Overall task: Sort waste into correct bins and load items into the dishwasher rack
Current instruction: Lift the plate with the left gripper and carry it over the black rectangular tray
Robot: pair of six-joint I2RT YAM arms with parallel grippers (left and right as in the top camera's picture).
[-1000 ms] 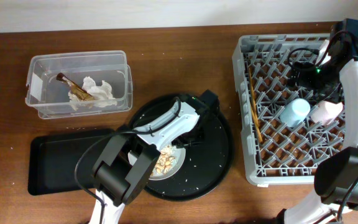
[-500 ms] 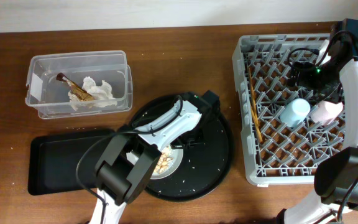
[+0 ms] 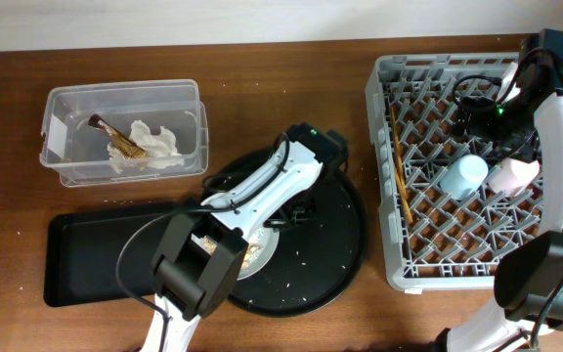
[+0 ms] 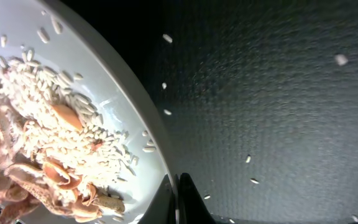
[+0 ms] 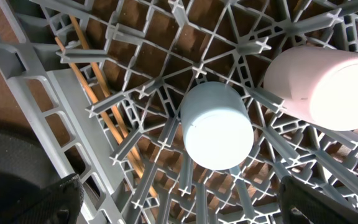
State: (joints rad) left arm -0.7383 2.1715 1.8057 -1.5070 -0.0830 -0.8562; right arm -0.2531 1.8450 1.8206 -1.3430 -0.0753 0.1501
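A pale grey bowl (image 3: 262, 251) of beige food scraps and rice (image 4: 36, 143) is held just above the round black tray (image 3: 335, 254). My left gripper (image 4: 178, 202) is shut on the bowl's right rim (image 4: 143, 109), one finger inside and one outside. White tissue (image 3: 156, 147) and a brown stick scrap (image 3: 113, 137) lie in the clear tub (image 3: 125, 98). My right gripper (image 5: 185, 200) hangs open above the dishwasher rack (image 3: 381, 176), over a light blue cup (image 5: 217, 127) and a pink cup (image 5: 328, 84). Brown chopsticks (image 5: 98, 93) lie in the rack's left side.
A shallow black rectangular tray (image 3: 91, 256) lies at the front left, beside the round tray. Loose rice grains (image 4: 166, 38) are scattered over the round tray. My left arm (image 3: 262, 191) reaches across it from the front. The rack fills the table's right side.
My left gripper's jaws have closed onto the bowl's rim and the wrist has risen and shifted slightly left. The right arm has not moved.
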